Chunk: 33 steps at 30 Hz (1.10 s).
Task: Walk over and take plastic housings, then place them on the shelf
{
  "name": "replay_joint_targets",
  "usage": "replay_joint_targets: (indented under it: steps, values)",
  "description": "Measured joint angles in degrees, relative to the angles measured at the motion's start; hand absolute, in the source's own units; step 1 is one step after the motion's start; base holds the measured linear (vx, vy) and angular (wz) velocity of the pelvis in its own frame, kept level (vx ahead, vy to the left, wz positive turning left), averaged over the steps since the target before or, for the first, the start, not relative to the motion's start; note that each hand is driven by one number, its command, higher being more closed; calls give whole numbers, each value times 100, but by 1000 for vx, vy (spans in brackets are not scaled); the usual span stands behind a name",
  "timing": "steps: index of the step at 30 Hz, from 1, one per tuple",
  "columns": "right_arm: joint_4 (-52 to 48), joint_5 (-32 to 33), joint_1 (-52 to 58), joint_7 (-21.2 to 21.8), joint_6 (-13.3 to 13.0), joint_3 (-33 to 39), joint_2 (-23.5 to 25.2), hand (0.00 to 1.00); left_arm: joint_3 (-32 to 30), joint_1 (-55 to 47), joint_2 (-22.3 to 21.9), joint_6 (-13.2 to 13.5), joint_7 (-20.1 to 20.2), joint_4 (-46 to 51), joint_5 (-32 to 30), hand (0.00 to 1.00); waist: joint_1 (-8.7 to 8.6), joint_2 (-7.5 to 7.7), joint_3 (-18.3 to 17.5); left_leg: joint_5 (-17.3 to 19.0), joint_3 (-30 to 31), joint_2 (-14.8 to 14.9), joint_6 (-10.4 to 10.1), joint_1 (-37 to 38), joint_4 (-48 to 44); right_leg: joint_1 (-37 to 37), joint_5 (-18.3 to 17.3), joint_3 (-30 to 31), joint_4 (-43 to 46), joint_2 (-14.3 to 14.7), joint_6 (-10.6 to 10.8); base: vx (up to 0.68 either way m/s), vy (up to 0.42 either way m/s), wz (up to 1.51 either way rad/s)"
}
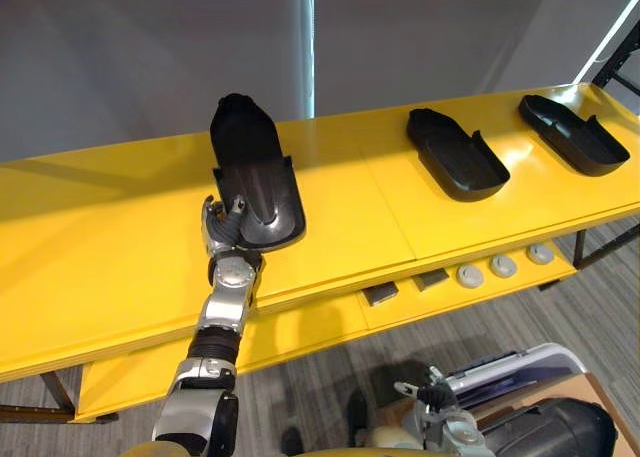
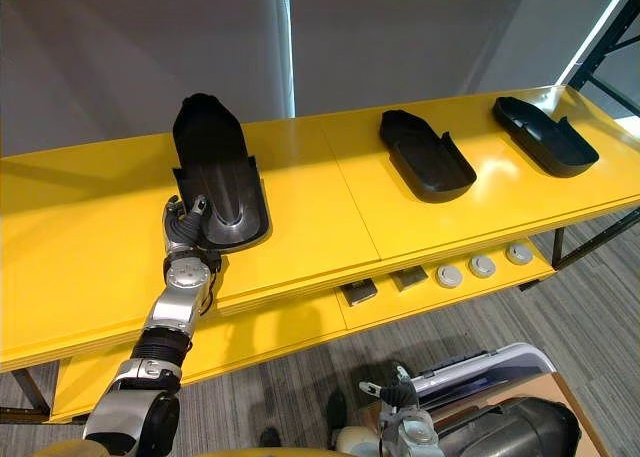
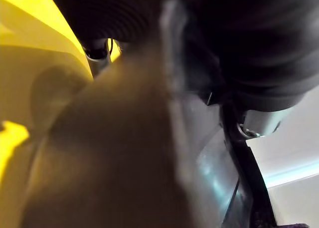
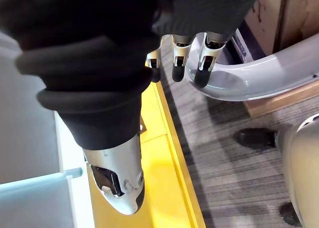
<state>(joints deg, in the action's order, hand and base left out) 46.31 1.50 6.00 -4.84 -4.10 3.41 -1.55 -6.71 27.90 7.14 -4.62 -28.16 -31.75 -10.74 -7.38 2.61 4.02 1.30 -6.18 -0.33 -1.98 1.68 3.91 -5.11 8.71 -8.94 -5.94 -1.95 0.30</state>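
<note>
The left robot hand (image 1: pixel 226 229) was opening at the near end of a black plastic housing (image 1: pixel 256 173). Its thumb lay over the rim at the near left corner, and the fingers tucked in against that edge, partly hidden beneath it. In the left wrist view the dark shell sat so close to the camera that little more could be made out. The housing was tilted hollow side up over the top board of the yellow shelf (image 1: pixel 110 237), with its raised rounded end pointing away from the robot and its near end just short of the front edge.

The right robot hand (image 4: pixel 175 59) hung low beside the shelf's front edge over the grey carpet (image 4: pixel 224 153). Its fingers were apart, loose and holding nothing.

Farther along the same board to the robot's right lay a second housing (image 1: pixel 457 153). Well apart from it, near the far right end, lay a third housing (image 1: pixel 575 133); both were hollow side up. On the lower tier (image 1: pixel 300 327) under the front edge sat two small grey blocks (image 1: pixel 381 295) and, just beside them, a row of round white discs (image 1: pixel 503 267).
</note>
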Motion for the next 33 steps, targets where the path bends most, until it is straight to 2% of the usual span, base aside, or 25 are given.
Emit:
replay_joint_targets:
  steps: [4, 10, 16, 25, 33]
  values:
    - [0, 1, 2, 1, 0, 0, -1, 0, -16, 37, -16, 28, -94, -14, 349, 0, -5, -9, 27, 2, -1, 0, -3, 28, 6, 28, -1, 1, -1, 0, 0, 0, 0, 0]
    - [-1, 2, -5, 4, 0, 0, -1, 0, -17, 59, -17, 29, -113, -13, 393, 0, -6, -11, 31, 1, 1, 1, -1, 29, 11, 29, -1, -3, -1, 0, 0, 0, 0, 0]
    - [-19, 4, -3, 5, -3, -7, -1, 0, -15, 60, -33, 29, -461, 64, 383, 0, -43, -11, 59, 0, 7, 1, 0, 29, 13, 31, -1, -9, 2, -2, 0, 0, 0, 0]
    - [-44, 13, -3, 7, -54, -186, -2, 0, 60, 58, -43, 40, -654, 654, -128, 0, -115, -18, 104, 0, 11, 2, 1, 28, 13, 33, -1, -10, 17, -1, 0, 0, 0, 0]
    - [-44, 12, -3, -5, -109, -225, -6, 0, 171, 23, -248, 64, -893, 1121, -183, 0, -114, -21, 106, 0, 10, 9, 1, 30, 9, 38, -1, -10, 18, 6, 0, 0, 0, 0]
